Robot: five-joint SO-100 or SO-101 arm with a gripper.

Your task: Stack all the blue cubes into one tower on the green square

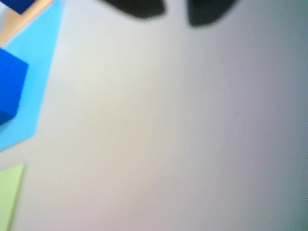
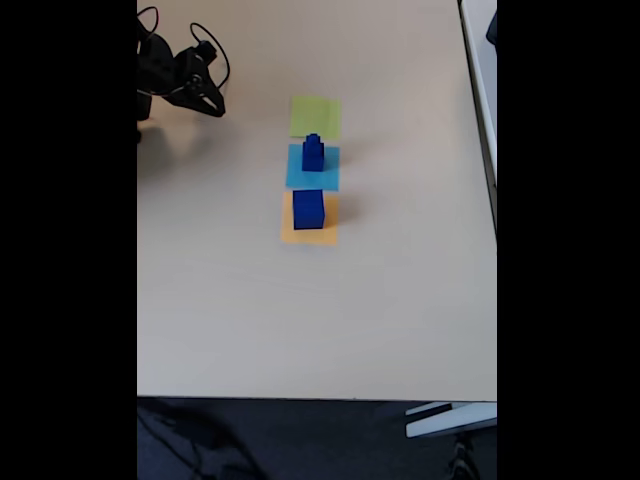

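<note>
The black two-finger claw (image 2: pixel 212 103) hangs open and empty above the pale surface (image 2: pixel 400 300), well to the left of the squares in the fixed view. The flat lime-green square (image 2: pixel 315 116) lies bare. A small stack of dark-blue cubes (image 2: pixel 313 153) stands on the light-blue square (image 2: pixel 313 178); a larger dark-blue cube (image 2: pixel 308 208) sits on the orange square (image 2: pixel 310 235).

My wrist view is soft and blurred throughout; my claw (image 1: pixel 175 12) shows as dark smudges at the top edge. The fixed view is evenly bright, the bench (image 2: pixel 300 320) pale, with faint shadows and black bars either side.
</note>
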